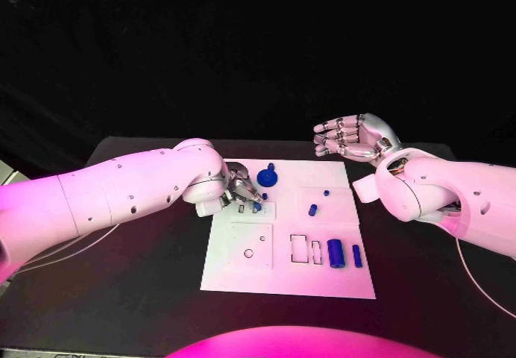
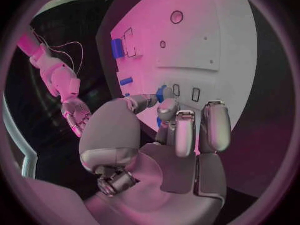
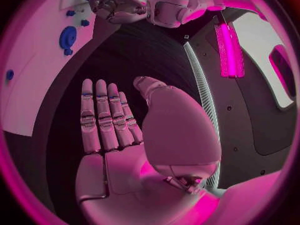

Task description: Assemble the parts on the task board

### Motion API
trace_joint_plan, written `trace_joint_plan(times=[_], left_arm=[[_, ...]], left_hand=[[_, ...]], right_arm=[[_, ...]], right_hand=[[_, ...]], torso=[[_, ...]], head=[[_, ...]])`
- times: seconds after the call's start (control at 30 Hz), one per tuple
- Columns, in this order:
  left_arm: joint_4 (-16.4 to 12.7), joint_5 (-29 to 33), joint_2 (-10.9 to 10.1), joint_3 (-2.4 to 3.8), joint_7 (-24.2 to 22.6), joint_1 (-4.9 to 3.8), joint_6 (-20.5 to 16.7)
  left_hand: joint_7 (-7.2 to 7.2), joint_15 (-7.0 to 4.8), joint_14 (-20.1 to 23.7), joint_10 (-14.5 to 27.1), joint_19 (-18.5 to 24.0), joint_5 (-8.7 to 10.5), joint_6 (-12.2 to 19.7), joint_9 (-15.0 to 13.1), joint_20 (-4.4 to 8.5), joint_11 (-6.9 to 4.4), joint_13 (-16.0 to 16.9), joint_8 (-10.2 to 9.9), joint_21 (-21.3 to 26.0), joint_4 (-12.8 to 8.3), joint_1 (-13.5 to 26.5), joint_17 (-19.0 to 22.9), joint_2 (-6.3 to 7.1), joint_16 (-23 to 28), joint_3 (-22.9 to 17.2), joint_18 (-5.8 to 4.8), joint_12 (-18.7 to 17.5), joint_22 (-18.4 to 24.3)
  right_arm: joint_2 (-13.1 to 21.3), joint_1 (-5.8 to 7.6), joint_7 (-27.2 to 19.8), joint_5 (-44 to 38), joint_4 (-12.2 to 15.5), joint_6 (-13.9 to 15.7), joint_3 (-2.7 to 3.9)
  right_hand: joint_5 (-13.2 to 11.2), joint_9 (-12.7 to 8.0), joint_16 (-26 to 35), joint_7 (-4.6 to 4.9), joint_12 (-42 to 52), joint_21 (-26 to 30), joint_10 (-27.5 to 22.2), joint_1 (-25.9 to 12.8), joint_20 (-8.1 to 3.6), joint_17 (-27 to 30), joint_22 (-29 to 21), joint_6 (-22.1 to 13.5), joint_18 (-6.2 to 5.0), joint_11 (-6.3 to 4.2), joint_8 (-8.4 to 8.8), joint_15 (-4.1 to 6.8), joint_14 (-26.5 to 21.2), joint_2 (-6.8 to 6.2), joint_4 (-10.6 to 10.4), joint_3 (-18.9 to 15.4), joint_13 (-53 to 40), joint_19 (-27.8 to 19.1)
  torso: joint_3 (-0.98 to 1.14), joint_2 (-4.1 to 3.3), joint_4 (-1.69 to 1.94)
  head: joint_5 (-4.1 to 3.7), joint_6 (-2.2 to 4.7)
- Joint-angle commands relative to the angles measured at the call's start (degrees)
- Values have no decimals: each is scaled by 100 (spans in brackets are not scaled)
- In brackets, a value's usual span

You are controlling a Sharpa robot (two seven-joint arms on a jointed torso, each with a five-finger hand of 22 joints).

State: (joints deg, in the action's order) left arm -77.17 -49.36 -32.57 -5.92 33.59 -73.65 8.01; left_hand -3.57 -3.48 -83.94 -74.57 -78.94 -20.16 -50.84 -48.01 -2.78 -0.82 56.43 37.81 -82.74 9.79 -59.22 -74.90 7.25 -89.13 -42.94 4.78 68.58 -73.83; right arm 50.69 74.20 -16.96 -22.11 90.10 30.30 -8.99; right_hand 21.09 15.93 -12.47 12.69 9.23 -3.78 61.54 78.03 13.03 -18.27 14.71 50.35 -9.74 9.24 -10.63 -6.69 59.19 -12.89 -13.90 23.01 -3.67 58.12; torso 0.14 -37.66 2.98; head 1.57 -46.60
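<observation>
Head view: the flat white rectangular task board (image 1: 288, 227) lies in the middle of the black table (image 1: 140, 291). The silver left hand (image 1: 238, 190) is lowered onto the board's upper left part, its fingertips bunched over a small raised white block with slots; a small blue part (image 1: 257, 207) shows at the fingertips, but whether it is pinched or merely touched cannot be told. Just beyond the hand lies a round blue disc-shaped part with a short stub (image 1: 267, 177). Near the board's lower right, a thick blue cylinder (image 1: 336, 253) and a thinner blue pin (image 1: 357, 256) lie side by side, long axes running toward and away from the robot, beside two rectangular cut-outs. The silver right hand (image 1: 353, 138) hovers off the board's far right corner, fingers loosely curled, holding nothing.

Left wrist view: the left hand (image 2: 178, 135) has its fingertips down at the small blue part (image 2: 162, 92), next to two slots; the contact itself is hidden by the fingers.

Right wrist view: the right hand (image 3: 125, 135) is part open, fingers loosely curled and together, empty. The blue disc (image 3: 67, 37) is visible on the board beyond.
</observation>
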Motion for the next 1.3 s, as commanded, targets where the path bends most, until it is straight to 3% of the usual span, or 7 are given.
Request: trace_joint_plan(times=[0.03, 0.3, 0.63, 1.3], left_arm=[[-114, -608, -39, 0, -234, 47, -509], [-291, -1003, -154, -3, -382, 170, -924], [-517, -1431, -345, -6, -597, 334, -1569], [-845, -1628, -593, -6, -665, 517, -1853]], left_hand=[[-1, -34, -565, -50, -38, -16, -47, -2, 5, 8, 9, 21, -26, -1179, 8, -1378, 38, -23, -1202, -110, 23, -9], [8, -41, -564, -64, -33, -26, -69, -3, 12, -1, 12, 24, -24, -1212, 1, -1374, 84, -21, -1216, -108, 22, 0], [30, -55, -572, -148, -48, -64, -142, 5, 27, -21, 105, 25, -35, -1242, -24, -1398, 166, -32, -1245, -111, 79, -19], [41, -64, -579, -187, -66, -107, -184, 15, 36, -33, 139, 17, -48, -1249, -38, -1420, 208, -43, -1269, -117, 96, -45]], right_arm=[[6, -19, -27, -59, -3, -105, -1], [2, -82, -26, -60, -23, -112, -3], [30, -109, -34, -60, -24, -106, -4], [83, -129, -43, -60, -16, -111, -4]], right_hand=[[26, -6, 22, 54, -29, 16, 24, -40, 31, 5, -5, 16, -80, 32, 17, -39, -14, 4, 24, -21, 2, -25], [26, -6, 22, 54, -29, 16, 24, -40, 31, 5, -5, 16, -80, 32, 17, -39, -14, 4, 24, -21, 2, -25], [28, -6, 39, 53, -33, 16, 34, -55, 34, 17, -32, 25, -80, 32, 18, -42, -16, 13, 17, -24, 1, -32], [28, -6, 39, 53, -33, 16, 34, -55, 34, 17, -32, 25, -80, 32, 18, -42, -16, 13, 17, -24, 1, -32]], torso=[[-6, 2, 4], [-1, 0, -10], [-5, -6, -12], [-1, -11, -20]], head=[[3, -6], [26, -18], [-4, -6], [-48, -20]])
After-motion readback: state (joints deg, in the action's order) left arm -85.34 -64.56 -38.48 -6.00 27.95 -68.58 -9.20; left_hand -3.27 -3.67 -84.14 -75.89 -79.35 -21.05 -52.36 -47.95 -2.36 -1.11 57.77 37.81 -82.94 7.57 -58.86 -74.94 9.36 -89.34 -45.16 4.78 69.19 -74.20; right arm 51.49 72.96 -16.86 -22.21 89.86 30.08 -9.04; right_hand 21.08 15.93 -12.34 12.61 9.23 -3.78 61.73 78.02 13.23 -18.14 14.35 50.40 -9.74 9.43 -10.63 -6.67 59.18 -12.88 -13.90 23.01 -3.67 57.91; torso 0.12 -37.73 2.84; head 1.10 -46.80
